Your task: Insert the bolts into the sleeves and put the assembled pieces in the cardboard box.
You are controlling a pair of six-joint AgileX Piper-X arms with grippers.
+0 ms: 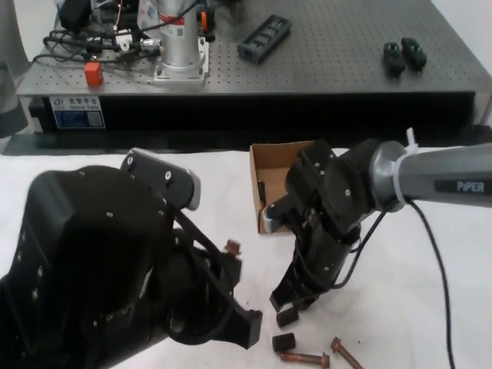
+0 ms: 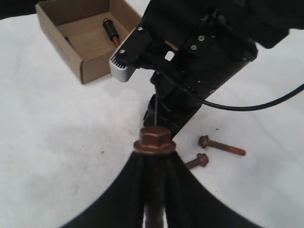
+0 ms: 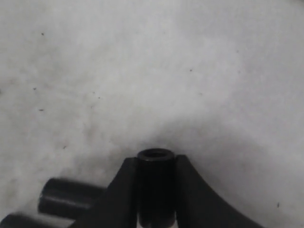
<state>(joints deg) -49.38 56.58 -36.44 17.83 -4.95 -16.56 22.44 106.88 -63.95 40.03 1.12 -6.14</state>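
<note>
At the near left, the left fingers (image 2: 118, 190) are clenched on the shank of a copper-coloured hex-headed bolt (image 2: 154, 141), with its flanged head standing clear beyond the tips. That arm is a bulky black mass low over the white cloth-covered desk (image 1: 430, 292), with the fingers pointing right and away.

To its right, at the near edge, two more copper bolts (image 1: 304, 357) (image 1: 346, 354) lie loose on the cloth, close together. Two short black cylindrical sleeves lie just left of and beyond them.

Directly above these, the right fingers (image 3: 118, 194) grasp a third black sleeve (image 3: 156, 185) upright, its open bore facing up. The right arm (image 1: 446, 181) comes in from the right with its grey forearm roughly level and its black wrist bent so the fingers point down at the desk.

That wrist stands between the left fingers and the small open brown cardboard box (image 1: 270, 157) and overlaps the box's right side. One assembled piece (image 2: 110, 28) lies inside the box.

Beyond the desk is a perforated metal board (image 1: 346, 73). It carries one black slotted tray (image 1: 264, 37), two small dark blocks (image 1: 403, 55), one orange block (image 1: 93, 73) and a silver post (image 1: 181, 38).
</note>
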